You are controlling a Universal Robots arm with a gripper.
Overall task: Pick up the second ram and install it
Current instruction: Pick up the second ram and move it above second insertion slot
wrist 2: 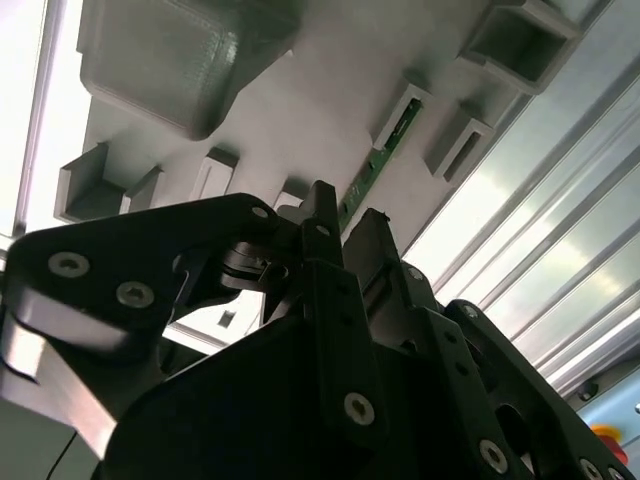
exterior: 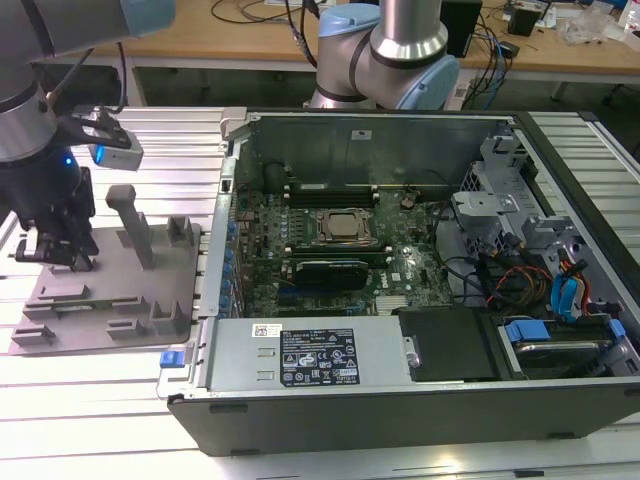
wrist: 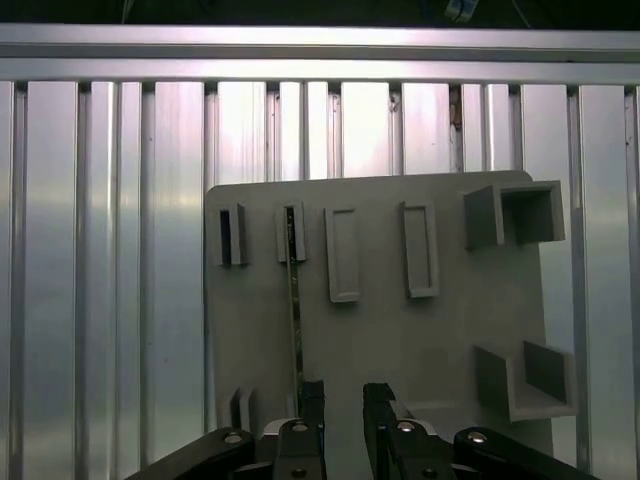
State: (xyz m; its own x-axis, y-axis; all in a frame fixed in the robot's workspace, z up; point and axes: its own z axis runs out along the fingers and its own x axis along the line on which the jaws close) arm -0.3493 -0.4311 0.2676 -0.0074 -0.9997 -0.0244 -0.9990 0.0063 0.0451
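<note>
The second ram (wrist: 294, 310) is stood on its long edge in the grey tray (wrist: 400, 340), each end caught in a narrow slotted block (wrist: 291, 232). It is probably kept upright in this way so that both flat faces are left free for a pinch from above and the stick cannot tip over. In the first wrist view it is seen as a thin dark line. In the second wrist view its green edge (wrist 2: 378, 160) is seen running between two blocks.

The tray is laid on the slatted aluminium counter (exterior: 100, 400), just beside the open computer case (exterior: 330, 360), at the exterior view's left. The case is laid on its side with the panel off, so the motherboard (exterior: 400, 270) and the CPU socket (exterior: 345, 225) are turned upward, apparently to allow reach from overhead.

The tool (wrist: 343, 395) is hung low over the tray's far left part, well apart from the motherboard. Its fingers (wrist: 312, 405) are held apart with a narrow gap, and bare tray is seen through that gap in the first wrist view. The fingers are lined up with the stick's length, which suits a grip across its thin section.

In the first wrist view the near end of the ram is met by the outer side of one finger and not by the gap. In the second wrist view the green edge is led straight toward the gap of the tool (wrist 2: 345, 225). Whether the stick is already between the fingers cannot be told. No clamping is shown.
</note>
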